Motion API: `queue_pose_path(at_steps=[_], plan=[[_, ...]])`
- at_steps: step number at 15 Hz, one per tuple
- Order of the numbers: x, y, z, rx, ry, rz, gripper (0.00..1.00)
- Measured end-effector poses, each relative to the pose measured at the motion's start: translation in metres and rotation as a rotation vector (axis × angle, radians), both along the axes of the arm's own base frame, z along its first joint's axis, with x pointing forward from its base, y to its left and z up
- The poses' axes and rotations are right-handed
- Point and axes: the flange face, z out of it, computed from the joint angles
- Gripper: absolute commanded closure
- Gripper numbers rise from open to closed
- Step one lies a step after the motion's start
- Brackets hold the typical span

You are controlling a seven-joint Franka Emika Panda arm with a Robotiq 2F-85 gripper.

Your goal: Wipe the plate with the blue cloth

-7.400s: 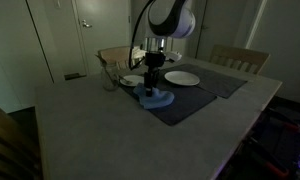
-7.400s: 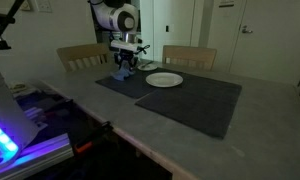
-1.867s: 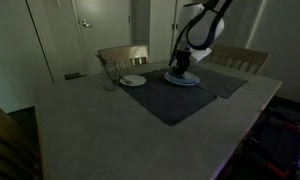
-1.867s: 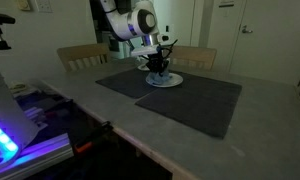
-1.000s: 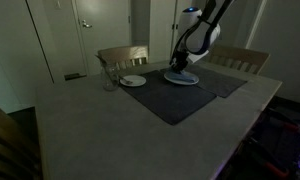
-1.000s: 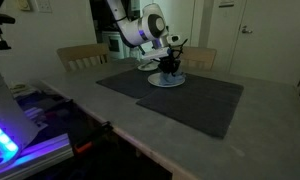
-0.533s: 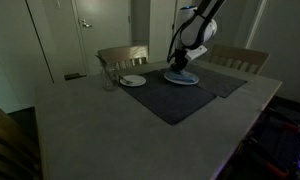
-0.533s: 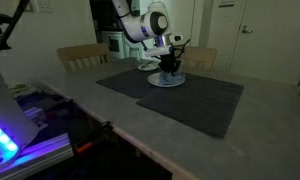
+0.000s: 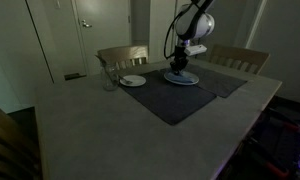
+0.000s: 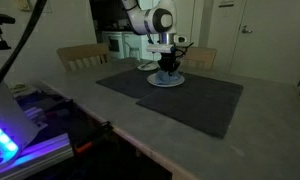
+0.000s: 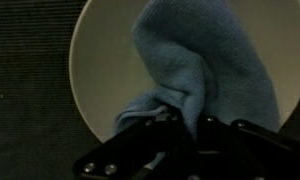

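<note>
The white plate (image 11: pixel 100 60) fills the wrist view, with the blue cloth (image 11: pixel 205 60) draped across it. My gripper (image 11: pixel 188 122) is shut on a bunched fold of the blue cloth, right above the plate. In both exterior views the gripper (image 9: pixel 180 66) (image 10: pixel 169 66) stands over the plate (image 9: pixel 182 79) (image 10: pixel 166 81) on a dark placemat, pressing the cloth (image 9: pixel 179 74) (image 10: pixel 168 75) down onto it. The plate's part under the cloth is hidden.
A second small plate (image 9: pixel 133 80) and a glass (image 9: pixel 110 78) sit further along the table. Dark placemats (image 9: pixel 180 100) (image 10: pixel 190 98) cover the middle. Wooden chairs (image 9: pixel 122 56) (image 9: pixel 238 58) stand behind the table, close to the arm.
The arm has swung and straightened above the plate over the last second. The gripper stays shut on the cloth on the plate, shifting only slightly.
</note>
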Motion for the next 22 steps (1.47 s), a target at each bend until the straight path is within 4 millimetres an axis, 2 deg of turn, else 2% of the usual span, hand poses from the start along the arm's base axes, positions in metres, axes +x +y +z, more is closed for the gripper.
queue_pose_path(at_steps=[6, 11, 16, 22], plan=[[0.001, 0.008, 0.000, 0.082, 0.091, -0.031, 0.97], [0.001, 0.005, 0.000, 0.126, 0.114, -0.059, 0.97], [0.001, 0.009, -0.002, -0.121, 0.130, -0.020, 0.97], [-0.005, -0.008, -0.018, -0.446, 0.142, 0.034, 0.97]])
